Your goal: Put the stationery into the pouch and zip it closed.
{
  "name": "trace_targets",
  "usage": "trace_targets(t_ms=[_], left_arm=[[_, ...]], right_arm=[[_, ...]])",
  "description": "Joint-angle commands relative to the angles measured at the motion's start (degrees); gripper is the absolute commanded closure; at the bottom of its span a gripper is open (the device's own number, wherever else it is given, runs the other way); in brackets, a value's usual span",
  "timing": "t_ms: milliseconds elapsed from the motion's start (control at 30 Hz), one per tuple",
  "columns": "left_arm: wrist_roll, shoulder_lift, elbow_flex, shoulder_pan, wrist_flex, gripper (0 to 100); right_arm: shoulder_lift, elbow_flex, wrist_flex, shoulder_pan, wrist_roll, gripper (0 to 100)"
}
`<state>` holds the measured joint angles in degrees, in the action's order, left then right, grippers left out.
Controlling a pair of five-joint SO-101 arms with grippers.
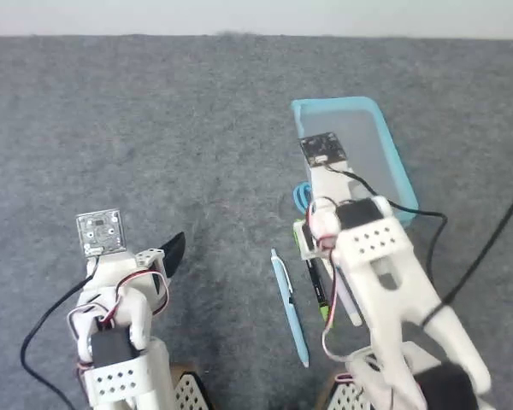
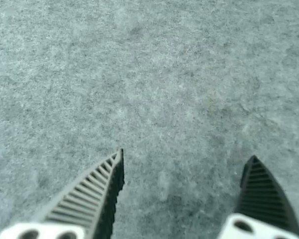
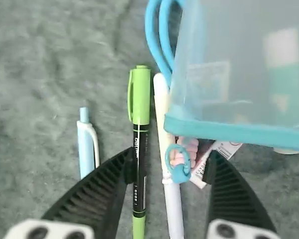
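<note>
A translucent blue pouch [image 1: 368,145] lies on the grey carpet at the right, its mouth edge [image 3: 229,127] facing my right arm [image 1: 368,248]. My right gripper [image 3: 170,154] is open low over that edge. Between its fingers lie a green-capped black marker [image 3: 139,144], a white pen [image 3: 172,199], the pouch's blue zipper ring [image 3: 178,165] and a small pink item [image 3: 187,148]. A light blue pen [image 1: 289,309] lies just outside the left finger [image 3: 109,184]. My left gripper [image 2: 187,155] hangs open over bare carpet at the lower left [image 1: 162,256].
A blue cord loop [image 3: 157,35] sticks out from the pouch's corner. Pale shapes [image 3: 284,64] show faintly through the pouch wall. Black cables [image 1: 487,243] trail from the right arm. Grey carpet [image 1: 154,120] covers the whole table.
</note>
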<state>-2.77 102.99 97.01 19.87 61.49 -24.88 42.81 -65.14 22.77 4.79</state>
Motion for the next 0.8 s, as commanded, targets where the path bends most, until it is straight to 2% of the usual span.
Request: trace_targets(t_ms=[0, 267, 500, 567, 667, 767], left_arm=[[0.1, 1.1, -0.4, -0.8, -0.5, 64], [0.1, 1.1, -0.4, -0.8, -0.5, 64], [0.1, 1.1, -0.4, -0.8, -0.5, 64], [0.1, 1.1, -0.4, -0.8, -0.5, 64], [0.2, 1.3, -0.4, -0.4, -1.1, 64], [2.0, 1.3, -2.7, 0.5, -6.3, 64]], right_arm=[[-6.5, 2.6, 3.6, 1.7, -1.1, 76.0], [0.1, 2.2, 8.7, 1.7, -3.2, 76.0], [1.2, 0.9, 7.3, 4.9, -1.9, 76.0], [-1.7, 1.0, 5.8, 5.0, -4.1, 75.8], [-10.5, 1.4, 2.7, 1.3, -12.1, 75.7], [-21.6, 4.7, 1.7, -3.9, -16.5, 75.9]])
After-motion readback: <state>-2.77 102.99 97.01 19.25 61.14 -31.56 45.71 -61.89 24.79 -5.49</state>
